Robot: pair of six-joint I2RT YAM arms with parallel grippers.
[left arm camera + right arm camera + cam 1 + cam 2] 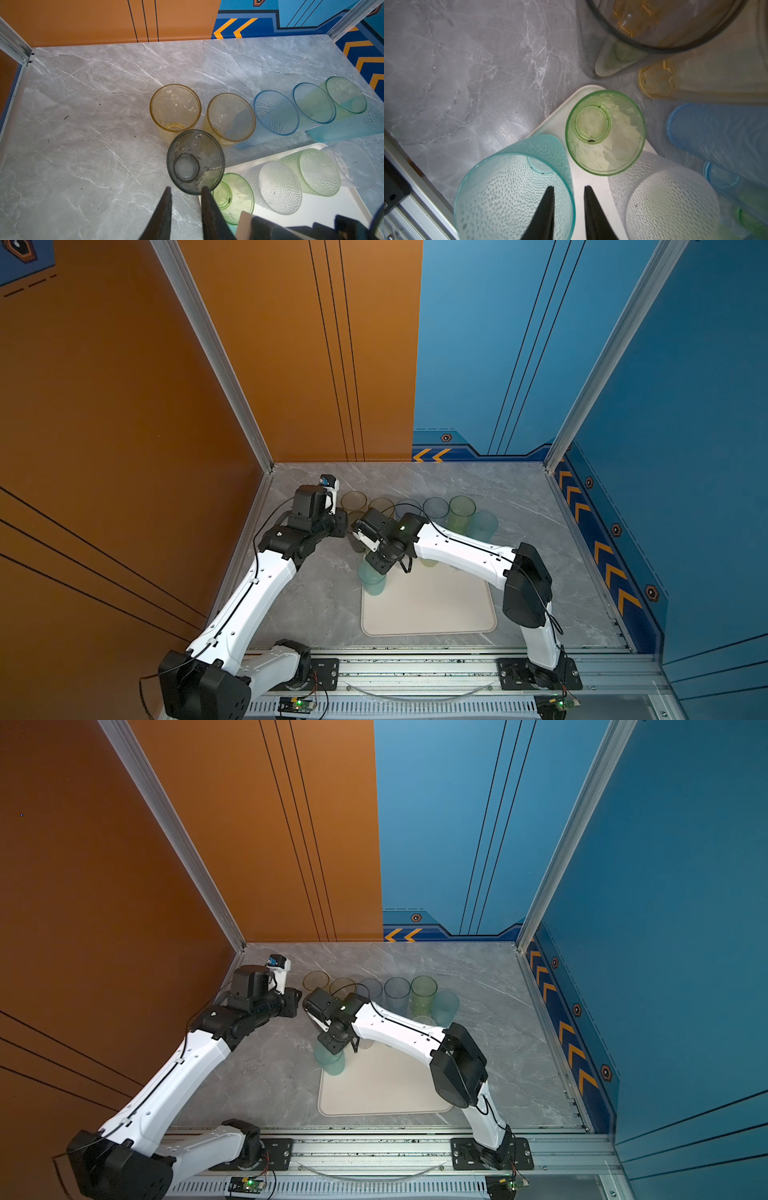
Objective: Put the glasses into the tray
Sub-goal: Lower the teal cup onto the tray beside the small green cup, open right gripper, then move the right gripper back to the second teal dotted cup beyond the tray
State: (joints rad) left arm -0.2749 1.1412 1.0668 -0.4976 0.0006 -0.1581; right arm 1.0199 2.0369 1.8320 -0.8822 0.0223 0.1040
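The glasses (435,508), translucent and tinted yellow, grey, blue, green or teal, stand in a row toward the far edge of the counter (519,497), with several along the far edge of the tray (428,614). The right gripper (568,187), fingers narrowly parted, straddles the rim of the teal glass (500,197) at the tray's far-left corner without clamping it. The left gripper (186,188), fingers narrowly parted, is held empty above and to the left of the smoky grey glass (195,158).

Grey marble-patterned tabletop (519,506) boxed in by coloured walls.
It lies beneath both pairs of jaws; beyond them stand the flat orange wall panel (257,364) and the blue wall panel (465,344), silver aluminium frame posts (212,348) at the corners; an aluminium base rail (415,672) runs along the near edge of the tabletop.
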